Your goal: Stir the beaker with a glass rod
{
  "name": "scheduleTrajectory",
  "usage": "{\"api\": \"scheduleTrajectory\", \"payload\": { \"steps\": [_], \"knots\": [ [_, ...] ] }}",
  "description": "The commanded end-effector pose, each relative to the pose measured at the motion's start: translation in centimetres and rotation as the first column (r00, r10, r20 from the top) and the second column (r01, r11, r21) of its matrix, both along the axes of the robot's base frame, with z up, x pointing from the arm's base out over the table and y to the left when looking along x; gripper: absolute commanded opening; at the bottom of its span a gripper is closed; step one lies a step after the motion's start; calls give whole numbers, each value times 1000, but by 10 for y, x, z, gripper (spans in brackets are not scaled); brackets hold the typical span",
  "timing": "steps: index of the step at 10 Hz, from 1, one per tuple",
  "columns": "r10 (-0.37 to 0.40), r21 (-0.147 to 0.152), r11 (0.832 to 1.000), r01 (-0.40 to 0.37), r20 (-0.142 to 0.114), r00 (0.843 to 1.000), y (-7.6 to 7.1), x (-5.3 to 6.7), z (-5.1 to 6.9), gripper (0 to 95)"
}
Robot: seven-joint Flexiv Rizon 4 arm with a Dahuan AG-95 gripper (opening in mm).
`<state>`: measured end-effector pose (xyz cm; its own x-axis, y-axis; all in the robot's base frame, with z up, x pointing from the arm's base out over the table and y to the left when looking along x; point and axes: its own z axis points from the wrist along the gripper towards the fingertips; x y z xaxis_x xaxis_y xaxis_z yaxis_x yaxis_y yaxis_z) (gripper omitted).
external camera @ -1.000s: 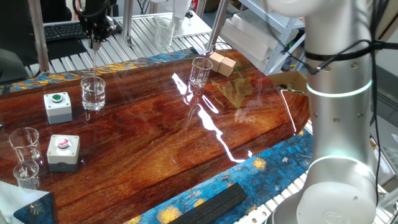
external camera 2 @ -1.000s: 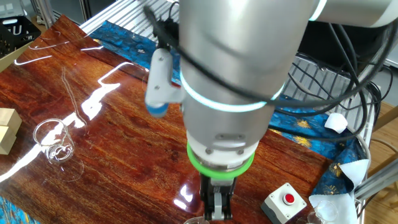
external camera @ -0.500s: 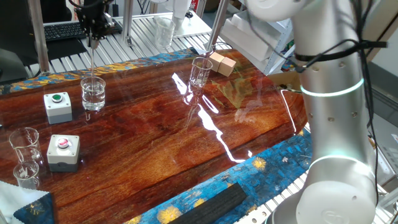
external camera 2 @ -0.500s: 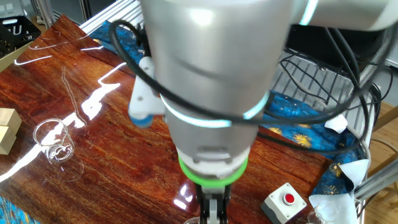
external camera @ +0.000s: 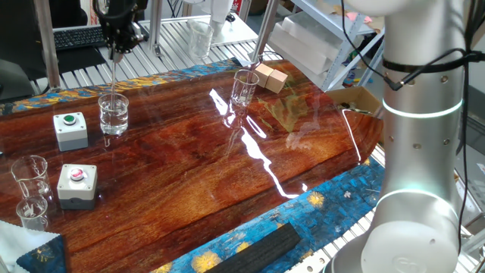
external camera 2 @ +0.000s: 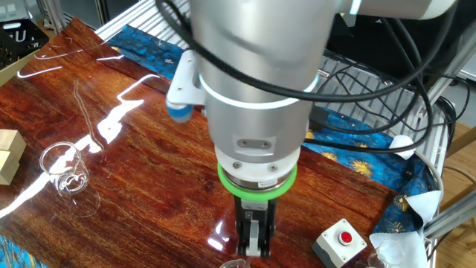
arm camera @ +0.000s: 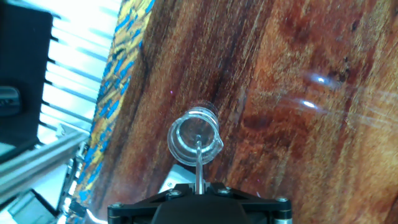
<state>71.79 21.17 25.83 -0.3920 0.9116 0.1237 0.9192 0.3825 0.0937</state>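
We see the gripper clamped on the glass rod, straight above the beaker, rod tip dipping into it. Beaker sits just beside the green-button box. Versus a second ago, the arm's upper links have swung; gripper and beaker stayed put.

A broad stretch of bare wooden tabletop is left open between the beaker and the taller glass. Passage beside the beaker is narrowed by the green-button box, the red-button box and two small beakers.
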Motion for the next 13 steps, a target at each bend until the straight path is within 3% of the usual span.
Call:
{"api": "scheduleTrajectory", "payload": {
  "steps": [1,2,3,4,7,8,11,13],
  "knots": [
    [53,-98,994,-52,8,999,-1,1,0,0],
    [64,-100,993,-64,-4,998,-1,1,0,0],
    [79,-89,993,-82,-38,996,-1,1,0,0],
    [82,-72,994,-86,-53,995,-1,1,0,0],
    [72,8,997,-71,-85,994,0,-1,0,0],
    [65,35,997,-62,-89,994,0,-2,-1,0],
    [52,65,997,-46,-92,994,1,-3,-1,0],
    [39,35,999,-36,-73,997,1,-2,-1,0]
  ]
}}
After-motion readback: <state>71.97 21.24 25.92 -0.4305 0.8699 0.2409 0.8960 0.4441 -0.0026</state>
